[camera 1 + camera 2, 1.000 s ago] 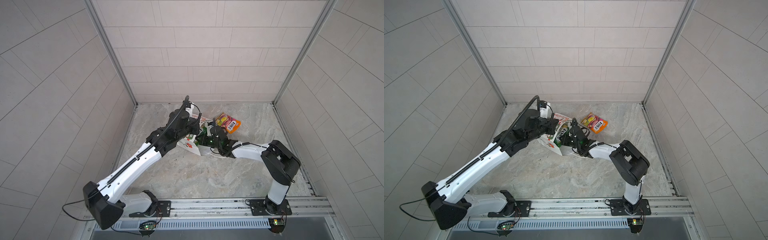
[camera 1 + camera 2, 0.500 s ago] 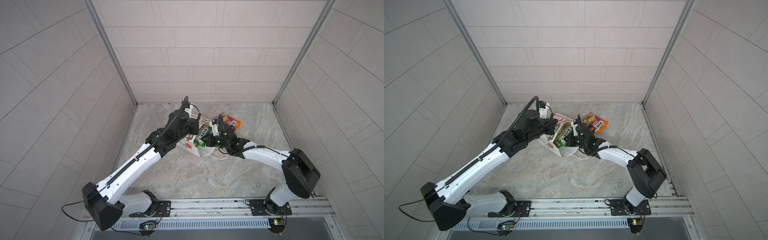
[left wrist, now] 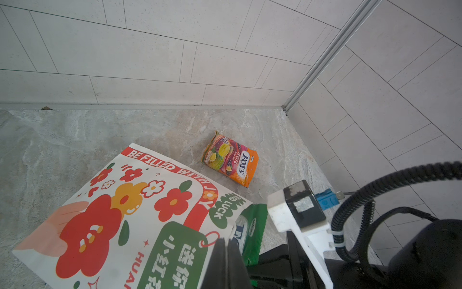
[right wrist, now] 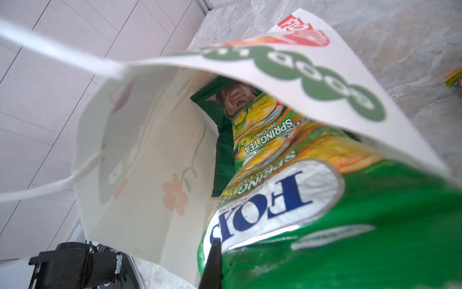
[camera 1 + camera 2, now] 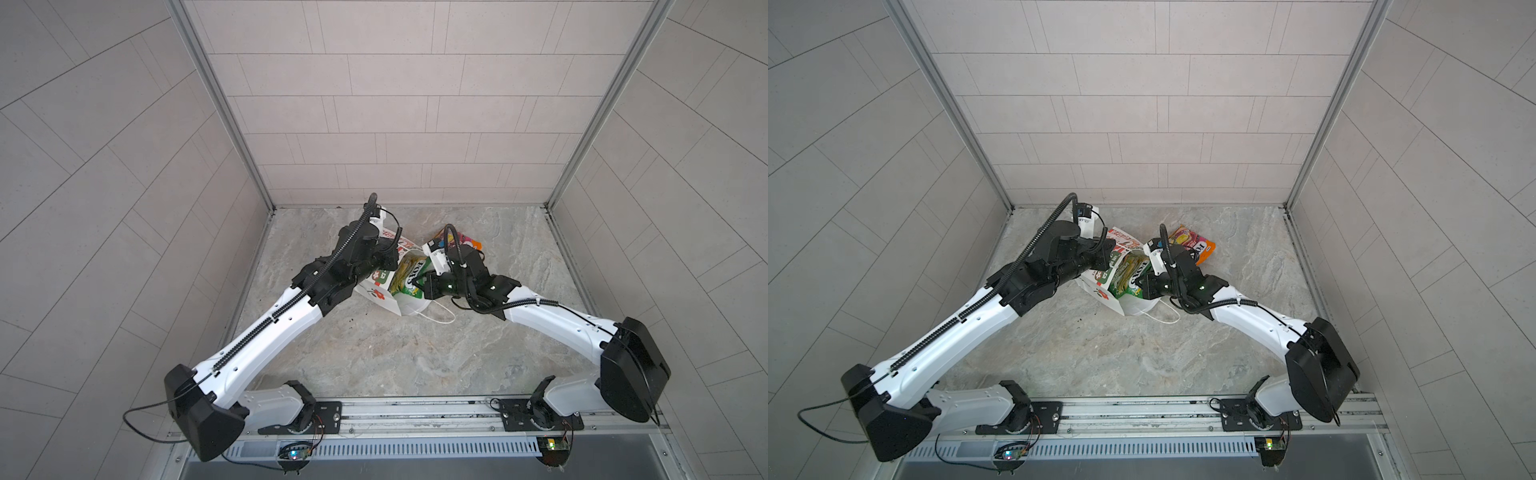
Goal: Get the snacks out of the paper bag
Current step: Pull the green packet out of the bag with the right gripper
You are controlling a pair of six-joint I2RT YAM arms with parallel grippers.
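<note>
The white flowered paper bag point(image 5: 376, 293) point(image 5: 1100, 289) point(image 3: 125, 212) lies on its side on the stone floor, mouth toward the right arm. My left gripper point(image 5: 388, 266) point(image 3: 226, 246) is shut on the upper edge of that mouth. My right gripper point(image 5: 424, 282) point(image 4: 215, 250) is shut on a green-yellow FOX'S pouch point(image 5: 409, 276) point(image 5: 1129, 276) point(image 4: 325, 225) that sticks half out of the mouth. Deeper inside lie another green-yellow pouch point(image 4: 262, 125) and a dark green crisp bag point(image 4: 223, 155) with a face. An orange-pink pouch point(image 5: 471, 242) point(image 5: 1198, 247) point(image 3: 230, 159) lies outside on the floor behind my right wrist.
The bag's white string handle point(image 5: 436, 320) loops on the floor under my right wrist. Tiled walls close the floor on three sides, with a metal rail point(image 5: 415, 415) along the front. Bare stone floor point(image 5: 395, 357) spreads between the bag and the rail.
My right arm's elbow has swung down and to the right, and the green-yellow pouch now shows further out of the bag mouth. The left gripper has kept its hold.
</note>
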